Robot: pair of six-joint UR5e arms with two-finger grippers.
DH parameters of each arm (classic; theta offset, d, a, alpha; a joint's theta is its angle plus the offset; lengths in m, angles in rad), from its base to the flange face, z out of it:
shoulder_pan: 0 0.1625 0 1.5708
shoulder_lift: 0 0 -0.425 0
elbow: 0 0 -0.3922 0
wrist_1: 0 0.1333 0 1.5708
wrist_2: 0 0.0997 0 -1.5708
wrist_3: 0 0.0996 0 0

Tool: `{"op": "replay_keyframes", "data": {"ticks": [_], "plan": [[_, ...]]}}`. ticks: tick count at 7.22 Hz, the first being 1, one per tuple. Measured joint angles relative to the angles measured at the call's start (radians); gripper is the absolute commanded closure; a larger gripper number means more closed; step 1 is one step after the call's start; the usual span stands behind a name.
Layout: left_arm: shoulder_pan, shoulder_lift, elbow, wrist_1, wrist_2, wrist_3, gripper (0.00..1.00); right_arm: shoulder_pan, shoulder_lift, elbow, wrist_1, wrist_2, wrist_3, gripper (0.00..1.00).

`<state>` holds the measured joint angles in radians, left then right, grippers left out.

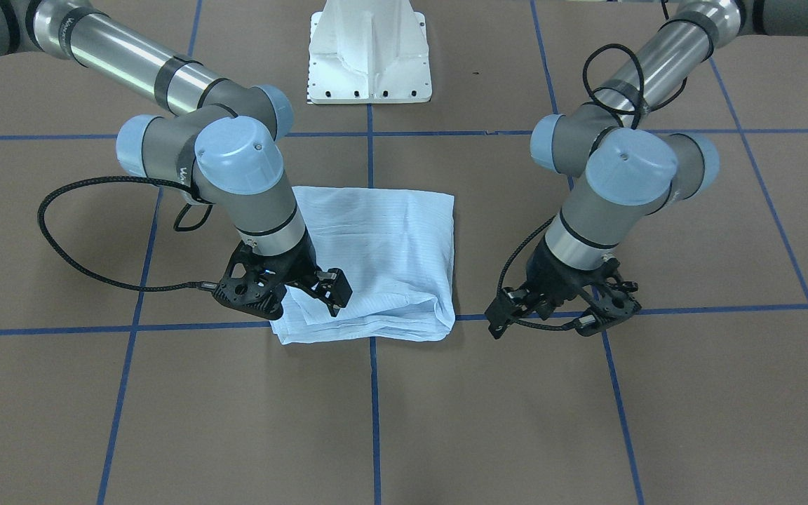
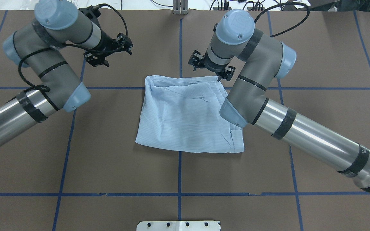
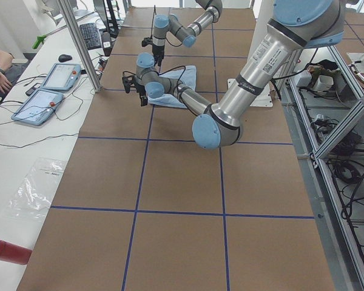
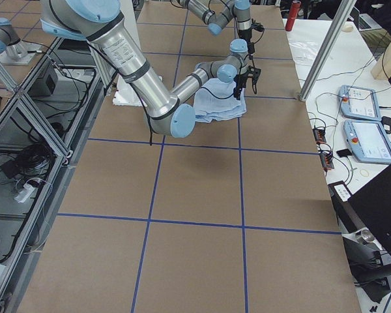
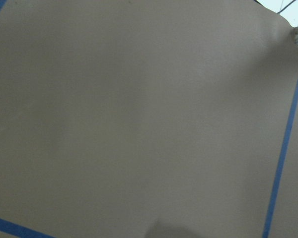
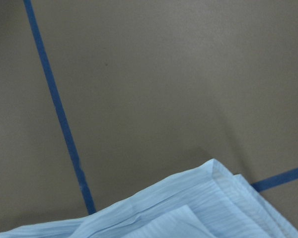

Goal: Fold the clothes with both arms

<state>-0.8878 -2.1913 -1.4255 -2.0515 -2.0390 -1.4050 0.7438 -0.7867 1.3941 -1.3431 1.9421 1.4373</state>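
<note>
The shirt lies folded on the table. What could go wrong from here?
1. The right gripper hangs right at a corner of the shirt; a finger could snag the thin fabric and pull the fold open.
2. The layers at that edge bulge loosely and may slide apart.

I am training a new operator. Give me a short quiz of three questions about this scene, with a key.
1. True or false: the shirt hangs in the air.
2. Which one is over the shirt? A: the left gripper. B: the right gripper.
3. Fill in: the left gripper is over bare ____.
Key: 1 false, it lies folded on the table; 2 B; 3 table.
</note>
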Motion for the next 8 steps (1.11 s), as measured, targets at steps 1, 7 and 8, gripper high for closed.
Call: {"op": "replay_keyframes", "data": {"ticks": [1,7,8], "plan": [[-0.044,0.072,-0.073,0.02,-0.02,0.118,0.01,0.05,-0.028,0.045,-0.062,0.027,-0.109,0.0],[-0.43,0.389,-0.264,0.256,-0.135,1.097,0.01,0.506,-0.459,0.296,-0.327,0.252,-1.143,0.0],[-0.492,0.433,-0.264,0.269,-0.145,1.251,0.01,0.576,-0.529,0.294,-0.329,0.277,-1.304,0.0]]}}
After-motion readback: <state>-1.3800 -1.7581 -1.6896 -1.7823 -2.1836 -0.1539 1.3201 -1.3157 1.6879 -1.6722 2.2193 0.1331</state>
